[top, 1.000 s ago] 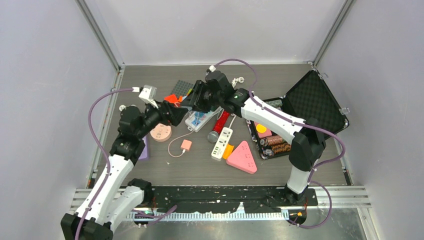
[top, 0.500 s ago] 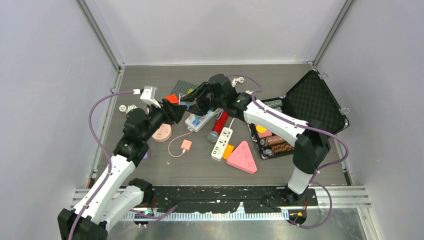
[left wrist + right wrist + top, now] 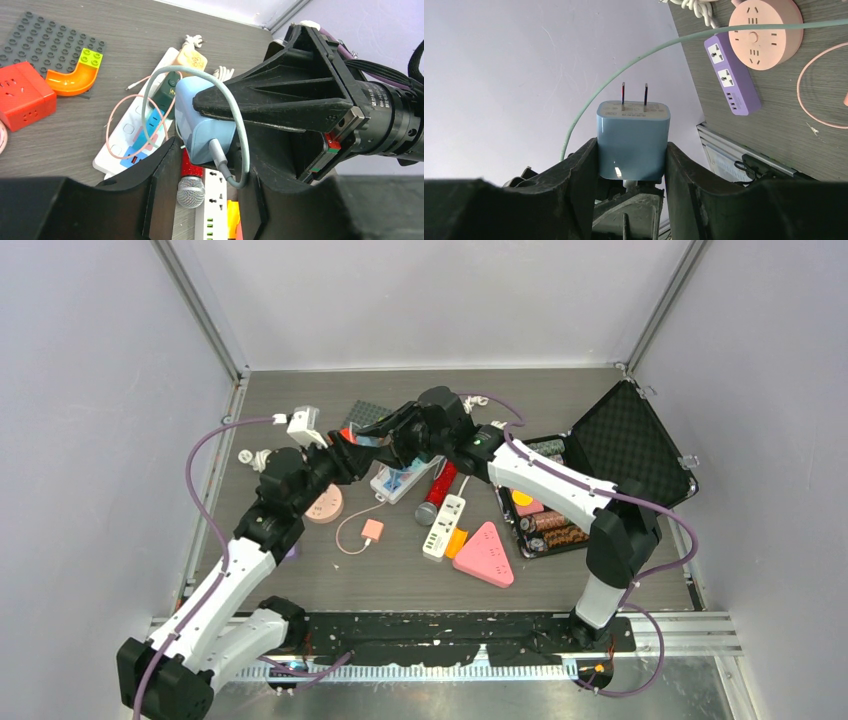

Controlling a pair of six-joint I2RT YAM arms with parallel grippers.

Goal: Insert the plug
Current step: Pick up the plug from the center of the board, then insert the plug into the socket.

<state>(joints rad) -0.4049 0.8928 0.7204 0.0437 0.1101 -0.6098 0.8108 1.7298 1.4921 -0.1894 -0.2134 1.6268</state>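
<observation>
Left end effector [image 3: 210, 156] has crept nearer, fingers apart, w/ blue plug [image 3: 200, 132] just ahead. Right end effector [image 3: 631, 150] clamps plug body, prongs exposed, prob. for handover before insertion.

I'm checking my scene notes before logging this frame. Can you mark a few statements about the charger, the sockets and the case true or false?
1. The right tool grips a blue charger. True.
2. The charger has three prongs. False: two prongs show.
3. A purple power strip lies beside the round pink socket. True.
4. The black case is shut. False: its lid stands open.
</observation>
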